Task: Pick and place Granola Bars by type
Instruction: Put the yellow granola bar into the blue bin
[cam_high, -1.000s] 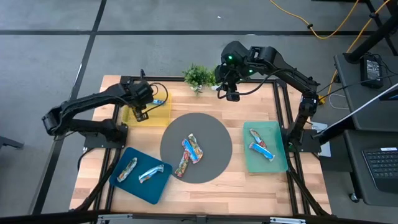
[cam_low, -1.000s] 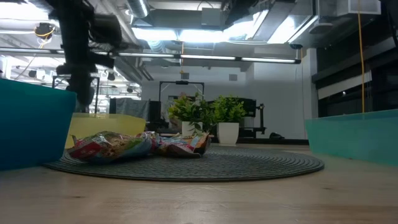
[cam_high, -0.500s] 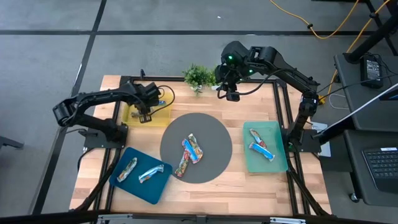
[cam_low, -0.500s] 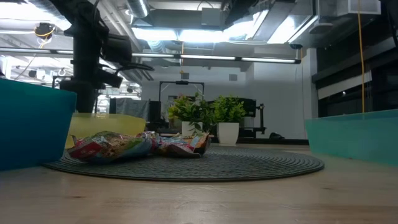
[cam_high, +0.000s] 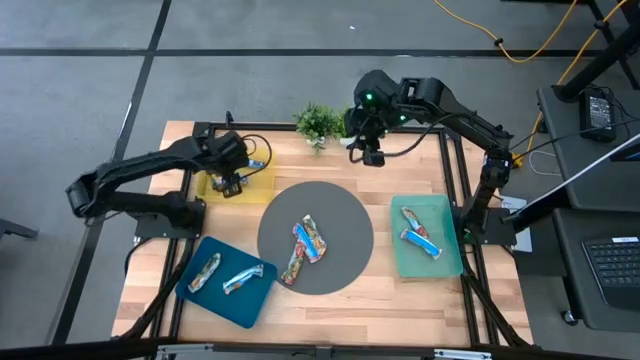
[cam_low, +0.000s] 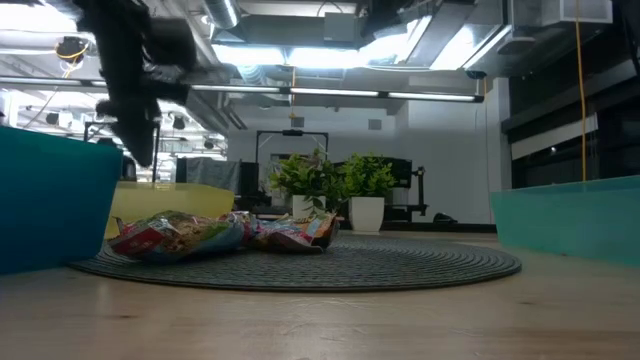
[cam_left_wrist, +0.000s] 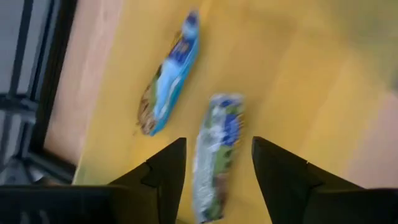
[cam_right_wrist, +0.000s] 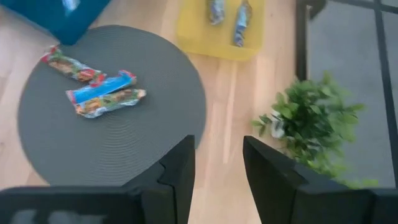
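Observation:
My left gripper (cam_left_wrist: 217, 142) (cam_high: 230, 184) hangs open over the yellow mat (cam_high: 257, 186) at the far left. A blue-and-green granola bar (cam_left_wrist: 217, 162) lies flat on the mat between its fingers, apart from both. A second blue bar (cam_left_wrist: 169, 84) lies beside it. Three more bars (cam_high: 306, 246) lie on the round grey mat (cam_high: 340, 212) in the middle. My right gripper (cam_right_wrist: 217, 140) (cam_high: 366, 155) hovers open, with nothing between its fingers, over the far side of the table by the plant.
A blue mat (cam_high: 218, 302) at the near left holds two bars, and a green mat (cam_high: 446, 258) at the right holds two more. A small potted plant (cam_high: 320, 122) stands at the far edge. Bare wood shows between the mats.
My left gripper has opened over the yellow mat and let go of the blue-and-green bar, which now lies on the mat between its fingers. The arm dipped a little and came back up. My right arm has kept still.

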